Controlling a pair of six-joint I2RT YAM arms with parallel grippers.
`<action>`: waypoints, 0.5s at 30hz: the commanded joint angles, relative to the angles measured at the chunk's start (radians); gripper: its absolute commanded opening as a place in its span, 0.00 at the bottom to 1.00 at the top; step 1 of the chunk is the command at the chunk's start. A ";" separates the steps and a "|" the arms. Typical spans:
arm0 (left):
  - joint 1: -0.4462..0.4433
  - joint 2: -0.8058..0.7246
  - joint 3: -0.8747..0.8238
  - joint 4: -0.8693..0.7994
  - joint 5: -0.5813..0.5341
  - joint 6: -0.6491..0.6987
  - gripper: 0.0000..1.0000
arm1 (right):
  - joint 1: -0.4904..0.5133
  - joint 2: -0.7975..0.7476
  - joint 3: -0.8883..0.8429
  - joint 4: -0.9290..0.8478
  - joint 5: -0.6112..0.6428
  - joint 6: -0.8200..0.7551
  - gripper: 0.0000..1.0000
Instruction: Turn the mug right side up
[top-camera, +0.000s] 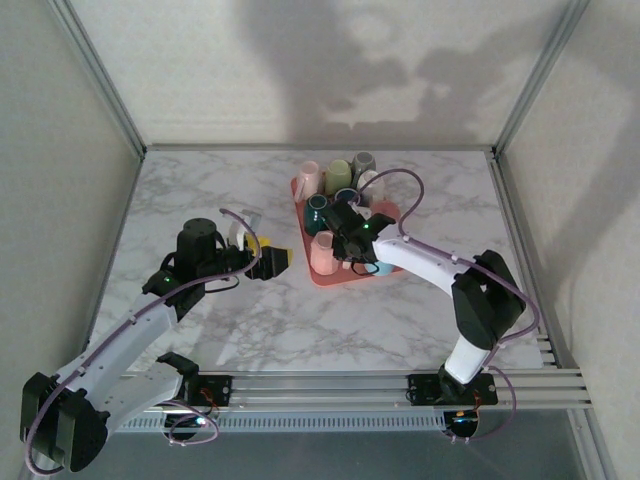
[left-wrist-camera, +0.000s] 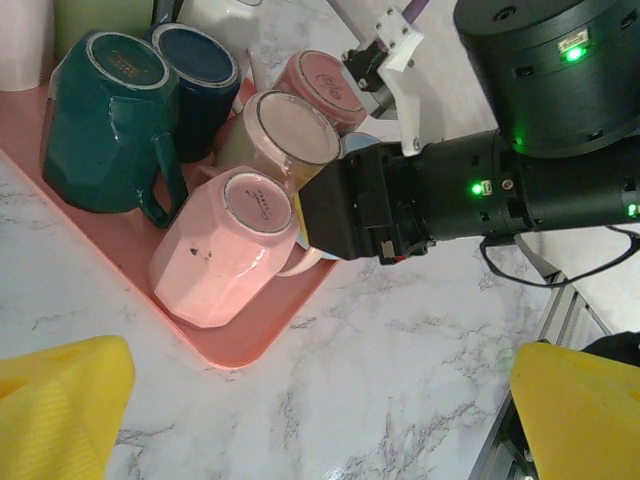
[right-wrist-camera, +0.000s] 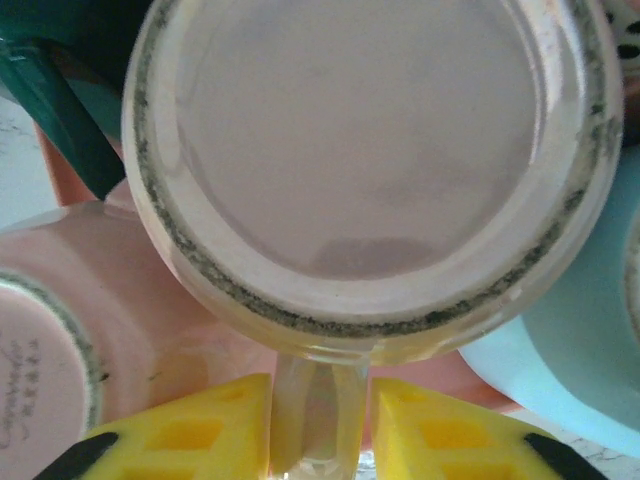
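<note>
1. A pink tray (top-camera: 338, 279) sits on the marble table (top-camera: 200, 190), right of centre in the top view, and it is packed with mugs.
2. The mug (left-wrist-camera: 290, 128) you are after is the cream one. It stands upside down on the tray, base up, just above the middle of the left wrist view.
3. Around it in that view are a pink mug (left-wrist-camera: 225, 250) just below and left, a teal mug (left-wrist-camera: 105, 120) at far left and a navy mug (left-wrist-camera: 200, 75) at upper left. All have their bases up.
4. Your right gripper (top-camera: 352, 245) is over the tray's lower half in the top view.
5. In the right wrist view the mug's base takes up the upper frame. Its handle (right-wrist-camera: 318, 420) points to the bottom edge, and the yellow fingers (right-wrist-camera: 200, 435) are on either side, closing on it.
6. A pale blue mug (right-wrist-camera: 570, 370) lies at that view's lower right, beside the cream one.
7. Your left gripper (top-camera: 272, 262) is over bare table just left of the tray, jaws spread wide and holding nothing.
</note>
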 joint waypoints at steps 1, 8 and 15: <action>-0.003 -0.003 -0.009 0.026 0.019 -0.009 0.96 | 0.013 0.051 0.008 -0.056 0.040 0.017 0.30; -0.003 -0.012 -0.011 0.031 0.021 -0.012 0.96 | 0.014 0.084 0.011 -0.050 0.050 0.027 0.27; -0.003 -0.011 -0.014 0.032 0.019 -0.013 0.96 | 0.019 0.085 0.011 -0.045 0.060 0.002 0.21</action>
